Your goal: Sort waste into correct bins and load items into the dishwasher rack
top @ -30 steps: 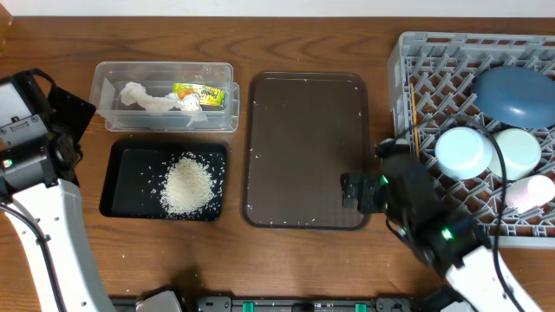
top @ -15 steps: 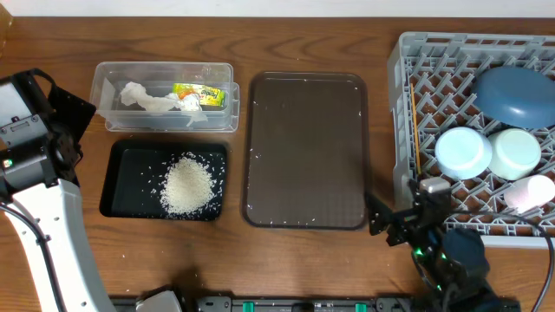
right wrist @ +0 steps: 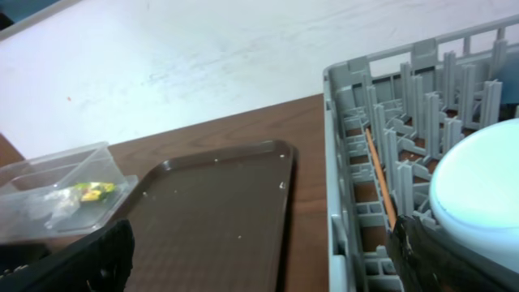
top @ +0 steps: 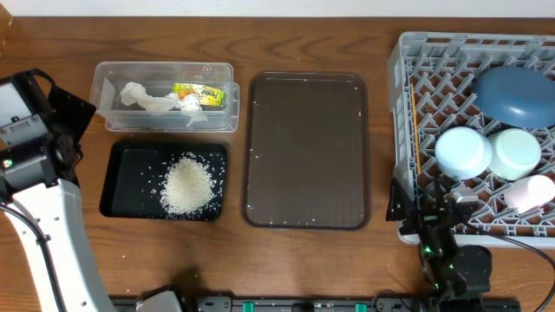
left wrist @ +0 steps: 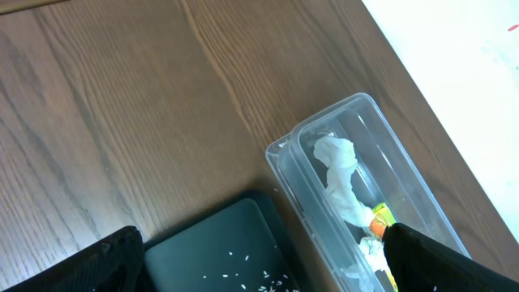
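The clear tub (top: 165,119) holds crumpled tissue (top: 146,99) and the yellow-green wrapper (top: 198,94). The black tray (top: 121,182) holds the rice heap (top: 188,185). The grey rack (top: 408,95) carries the dark blue plate (top: 512,94), light blue bowl (top: 464,152), mint bowl (top: 517,152), pink cup (top: 531,192) and chopsticks (top: 414,130). My left gripper (top: 76,130) is open and empty left of the tub (left wrist: 357,154) and the black tray (left wrist: 219,243). My right gripper (top: 427,206) is open and empty at the rack's front left corner (right wrist: 345,162).
A dark brown serving tray (top: 308,152) with a few stray rice grains lies between the bins and the rack; it also shows in the right wrist view (right wrist: 219,203). Bare wooden table (top: 303,260) runs along the front edge.
My right arm has moved right from the serving tray's front right corner to the rack's front left corner. The left arm has not moved.
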Controlling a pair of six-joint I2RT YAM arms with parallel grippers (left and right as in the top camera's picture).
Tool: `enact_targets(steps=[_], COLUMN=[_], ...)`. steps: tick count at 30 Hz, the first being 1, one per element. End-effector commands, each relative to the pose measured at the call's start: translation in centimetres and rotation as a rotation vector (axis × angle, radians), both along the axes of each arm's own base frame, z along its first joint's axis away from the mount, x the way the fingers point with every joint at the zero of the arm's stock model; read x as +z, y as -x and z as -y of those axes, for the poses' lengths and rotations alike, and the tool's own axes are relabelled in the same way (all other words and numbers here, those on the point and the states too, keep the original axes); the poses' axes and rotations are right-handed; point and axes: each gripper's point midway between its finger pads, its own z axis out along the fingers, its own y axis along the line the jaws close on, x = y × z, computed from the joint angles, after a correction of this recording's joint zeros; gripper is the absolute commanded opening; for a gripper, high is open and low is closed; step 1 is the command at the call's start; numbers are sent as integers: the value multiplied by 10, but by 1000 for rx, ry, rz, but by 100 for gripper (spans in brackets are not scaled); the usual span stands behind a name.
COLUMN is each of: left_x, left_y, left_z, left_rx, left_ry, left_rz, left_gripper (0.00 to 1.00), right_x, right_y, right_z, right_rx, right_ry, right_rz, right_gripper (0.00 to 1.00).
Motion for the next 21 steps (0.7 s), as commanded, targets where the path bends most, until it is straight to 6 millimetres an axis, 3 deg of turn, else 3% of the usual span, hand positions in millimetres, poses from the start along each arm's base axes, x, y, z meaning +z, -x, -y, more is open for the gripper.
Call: enact_targets(steps=[1,6,10,21], left_x=[3,3,3,3], left_y=[1,1,1,1], left_z=[-3,-3,-3,-3], left_rx=[14,14,14,14], left_ry=[-4,-4,-4,-4], left_rz=[3,3,3,3], left_gripper=[96,96,96,96], right_x=[1,15,-5,-4], right_y=[-1,-1,-1,-2], right_z=[4,7,10,11], right_rx=[-15,-25,-25,-31], right_ry=[40,200,343,391], right_rz=[25,109,52,63], right_gripper=[99,99,99,99])
